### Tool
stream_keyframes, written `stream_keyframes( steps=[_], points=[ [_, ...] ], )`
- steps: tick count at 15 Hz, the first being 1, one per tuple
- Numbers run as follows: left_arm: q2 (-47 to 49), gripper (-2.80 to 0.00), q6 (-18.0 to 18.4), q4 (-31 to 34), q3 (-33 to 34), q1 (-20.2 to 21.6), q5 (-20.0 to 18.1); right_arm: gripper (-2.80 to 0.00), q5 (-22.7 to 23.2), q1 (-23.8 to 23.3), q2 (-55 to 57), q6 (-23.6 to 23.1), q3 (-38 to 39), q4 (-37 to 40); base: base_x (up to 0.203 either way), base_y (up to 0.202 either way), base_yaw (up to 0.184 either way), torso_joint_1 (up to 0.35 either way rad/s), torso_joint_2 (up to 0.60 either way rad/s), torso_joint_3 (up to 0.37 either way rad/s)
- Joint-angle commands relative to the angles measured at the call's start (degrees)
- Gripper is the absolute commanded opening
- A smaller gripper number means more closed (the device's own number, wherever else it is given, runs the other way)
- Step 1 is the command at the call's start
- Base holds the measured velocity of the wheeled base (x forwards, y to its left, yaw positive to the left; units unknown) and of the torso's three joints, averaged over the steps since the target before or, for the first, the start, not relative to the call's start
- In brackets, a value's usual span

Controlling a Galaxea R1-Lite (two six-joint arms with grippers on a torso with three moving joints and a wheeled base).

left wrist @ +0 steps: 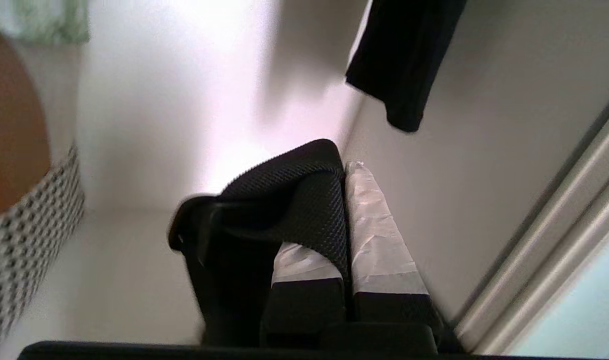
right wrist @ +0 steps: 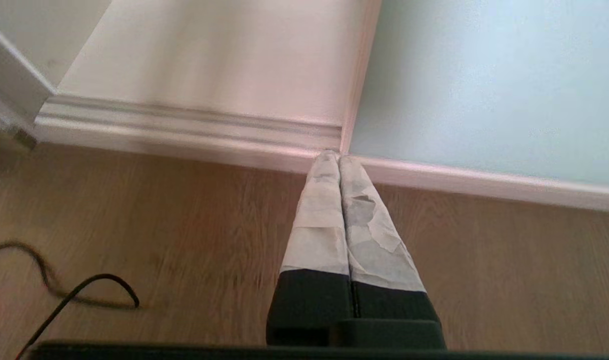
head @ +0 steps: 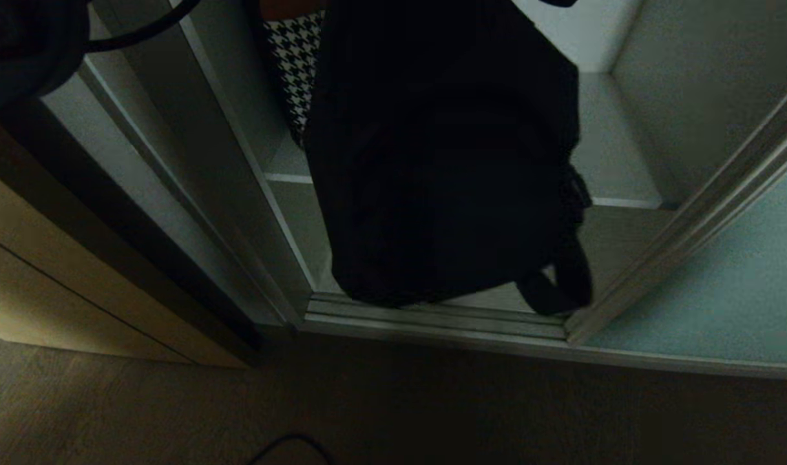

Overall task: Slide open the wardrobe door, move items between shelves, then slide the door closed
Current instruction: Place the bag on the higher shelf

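Observation:
A big black fabric item (head: 445, 161) with a dangling strap loop (head: 561, 290) hangs in the open wardrobe, in front of the shelves (head: 616, 161). My left gripper (left wrist: 342, 175) is shut on its black mesh strap (left wrist: 294, 185), which folds over one finger. It is outside the head view. The houndstooth cloth (head: 295, 64) lies on a shelf at the left (left wrist: 24, 235). Another black piece (left wrist: 404, 65) hangs by the inner side wall. The sliding wardrobe door (head: 723, 284) stands slid to the right. My right gripper (right wrist: 338, 157) is shut on nothing, well above the wooden floor, pointing toward the door's bottom rail.
The ridged metal floor track (head: 432, 320) runs along the opening's front. A beige cabinet front (head: 64, 284) stands at the left. A black cable (right wrist: 84, 295) lies on the floor. A brown rounded thing (left wrist: 9, 125) sits above the houndstooth cloth.

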Motion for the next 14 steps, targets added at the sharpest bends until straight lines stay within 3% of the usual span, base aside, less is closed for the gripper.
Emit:
stream_keyframes(
  steps=[1, 8, 14],
  points=[
    [-0.2, -2.8, 0.3, 0.0, 0.0, 0.0, -0.1, -2.8, 0.0, 0.0, 0.0, 0.0, 0.0, 0.0, 0.183, 0.0, -0.002, 0.001, 0.0, 0.005],
    [-0.1, -2.8, 2.1, -0.6, 0.0, -0.1, -0.3, -2.8, 0.0, 0.0, 0.0, 0.0, 0.0, 0.0, 0.192, 0.0, 0.001, 0.004, 0.0, 0.002],
    [2.5, -2.8, 1.9, -5.7, -0.1, 0.0, -1.9, -2.8, 0.0, 0.0, 0.0, 0.0, 0.0, 0.0, 0.015, 0.0, 0.001, 0.002, 0.0, 0.0]
  ],
)
